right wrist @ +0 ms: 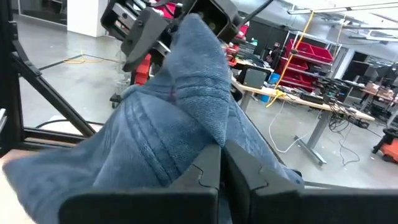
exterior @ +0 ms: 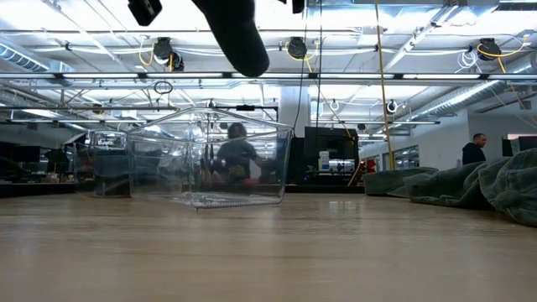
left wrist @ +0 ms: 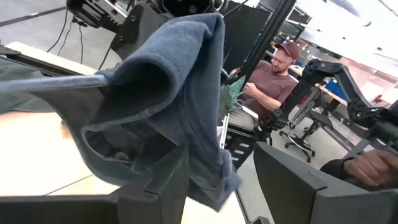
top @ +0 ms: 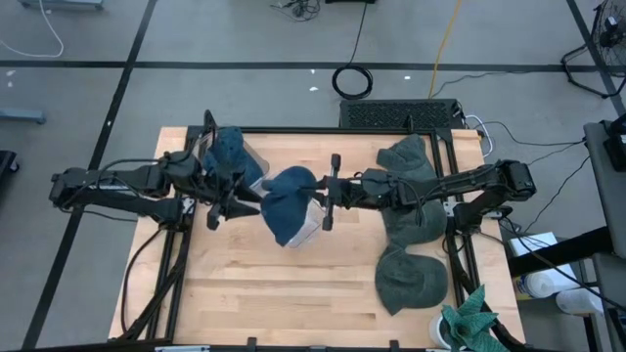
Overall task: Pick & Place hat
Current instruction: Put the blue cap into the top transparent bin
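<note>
Blue fabric hat [top: 289, 202] hangs from the right gripper above a clear plastic bin [top: 311, 224] near the middle of the wooden counter [top: 293, 303]. On the bin's left, the left gripper [top: 238, 198] has its jaws partly spread, with the hat just beyond its fingertips. On the bin's right, the right gripper [top: 327, 192] has its jaws closed on the cloth (pinched tight). Farther right of the bin lie green hats [top: 411, 230], and a second bin holding another blue hat [top: 229, 152] stands behind the left gripper.
</note>
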Tool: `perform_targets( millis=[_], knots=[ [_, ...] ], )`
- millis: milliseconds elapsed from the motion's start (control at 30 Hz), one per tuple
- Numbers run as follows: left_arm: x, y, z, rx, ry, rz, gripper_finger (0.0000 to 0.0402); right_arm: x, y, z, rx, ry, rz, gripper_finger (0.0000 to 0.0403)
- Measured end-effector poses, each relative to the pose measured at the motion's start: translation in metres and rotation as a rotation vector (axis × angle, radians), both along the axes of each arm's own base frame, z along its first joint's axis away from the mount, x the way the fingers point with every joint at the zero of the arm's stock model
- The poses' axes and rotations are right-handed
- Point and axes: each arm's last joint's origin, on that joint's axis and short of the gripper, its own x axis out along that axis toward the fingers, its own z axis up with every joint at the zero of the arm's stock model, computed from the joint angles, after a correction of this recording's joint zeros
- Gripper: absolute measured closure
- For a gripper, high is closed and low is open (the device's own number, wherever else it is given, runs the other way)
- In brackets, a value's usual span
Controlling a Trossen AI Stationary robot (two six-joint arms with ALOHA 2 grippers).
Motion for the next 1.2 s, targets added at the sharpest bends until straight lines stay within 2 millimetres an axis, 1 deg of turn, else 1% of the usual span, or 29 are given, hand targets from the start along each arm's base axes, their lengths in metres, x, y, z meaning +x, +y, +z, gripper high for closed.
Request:
perform_targets(
  millis=[300,433,700,800,967,1200],
  knots=[
    [0.001,-0.001,0.0,0.001,0.003,0.0,0.0215,0.0,-0.004,0.008,0.002,-0.086,-0.01,0.0403],
    [0.001,-0.001,0.0,0.003,0.001,0.0,0.0215,0.0,-0.005,0.009,0.019,-0.098,-0.013,0.0403],
    [0.001,0.001,0.003,0.01,-0.036,0.074,0.0215,0.014,-0.004,-0.005,0.023,-0.145,-0.02,0.0403],
    [0.001,0.001,0.004,0.01,-0.042,0.078,0.0215,0.018,-0.006,-0.009,0.017,-0.165,-0.09,0.0403],
    [0.001,0.001,0.004,0.052,-0.052,0.075,0.0215,0.019,-0.007,-0.006,0.021,-0.217,-0.114,0.0403],
    [0.001,0.001,0.004,0.059,-0.055,0.077,0.0215,0.018,-0.002,-0.005,0.023,-0.227,-0.1,0.0403]
  ],
)
